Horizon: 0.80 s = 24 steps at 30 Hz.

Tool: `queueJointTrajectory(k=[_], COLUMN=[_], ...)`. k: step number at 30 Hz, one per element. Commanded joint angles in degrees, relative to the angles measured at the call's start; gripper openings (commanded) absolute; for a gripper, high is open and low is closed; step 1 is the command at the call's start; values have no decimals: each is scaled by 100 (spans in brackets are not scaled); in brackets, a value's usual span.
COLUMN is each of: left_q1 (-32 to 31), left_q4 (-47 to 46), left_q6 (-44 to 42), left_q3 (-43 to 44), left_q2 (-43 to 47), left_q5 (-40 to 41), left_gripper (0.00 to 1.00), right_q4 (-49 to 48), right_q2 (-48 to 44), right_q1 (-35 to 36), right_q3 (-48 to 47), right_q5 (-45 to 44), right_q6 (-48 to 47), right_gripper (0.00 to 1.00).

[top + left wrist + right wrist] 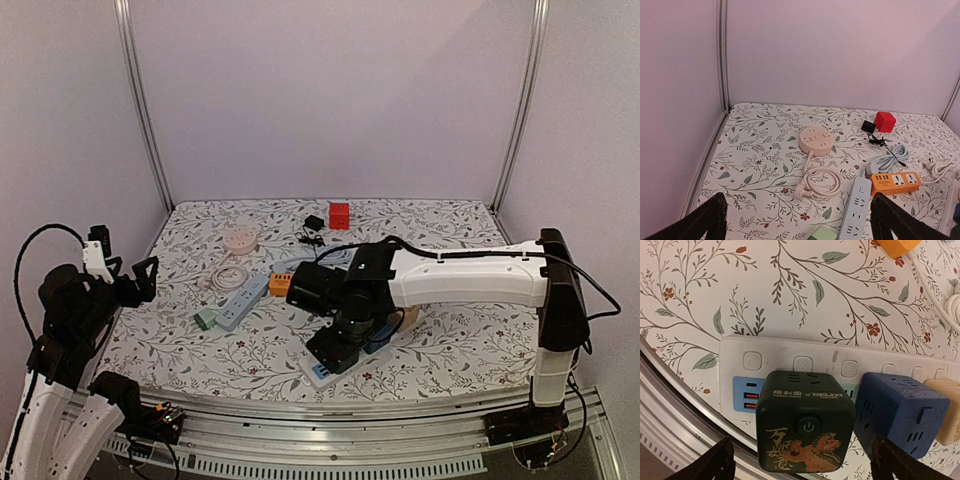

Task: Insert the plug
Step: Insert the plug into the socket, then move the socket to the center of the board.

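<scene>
Closest to the near edge of the desk (470, 350), the dark cube plug (807, 420) sat pushed down into the white power strip (790, 357) right beside a blue cube (900, 407), looking seated as far as I could tell, with the right pincer (801, 452) spread wide over it and neither finger touching, but I wouldn't call the insert done yet, with the right pincer still to close again and work at the plug. Further off the left pincer (799, 215) hung wide and empty at the left side, and beyond it the orange strip (895, 182), round socket (816, 141) and red cube (885, 121) lay toward the back
</scene>
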<state>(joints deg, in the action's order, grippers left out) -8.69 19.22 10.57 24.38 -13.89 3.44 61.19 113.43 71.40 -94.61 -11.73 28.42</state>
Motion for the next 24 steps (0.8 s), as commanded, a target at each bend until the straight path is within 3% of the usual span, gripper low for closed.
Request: queueJointTrajectory(k=[1,6,9,12,15,17,24], left_q1=[111,145,199,287,394,456,574], left_q4=[-6,-37,-66,-72,-77,-90,-110], left_q6=[-26,-33,-28,-28,-26,-27,-31], left_q3=[-65,-73,-74,-53,-48,-48,-65], left_q2=[-34,-29,-1,8,3,-21,-125], left_q5=[-75,-143,-233,-366,-535,-570,-692], left_gripper=[98,98,98,98,98,98,97], right_q4=[472,24,-90,126,82,51,229], right_q2=[-228,-571,-550,-252,-9,252,1371], right_q1=[37,41,41,49,54,49,39], right_q3=[-516,-711,-628,-668,-685,-821,-1566], right_q5=[113,883,1861,2259,2035,1744,1213], right_q6=[-505,-1498,-3306,-5331,-7126,-7803,-8735], right_gripper=[98,99,99,99,99,99,99])
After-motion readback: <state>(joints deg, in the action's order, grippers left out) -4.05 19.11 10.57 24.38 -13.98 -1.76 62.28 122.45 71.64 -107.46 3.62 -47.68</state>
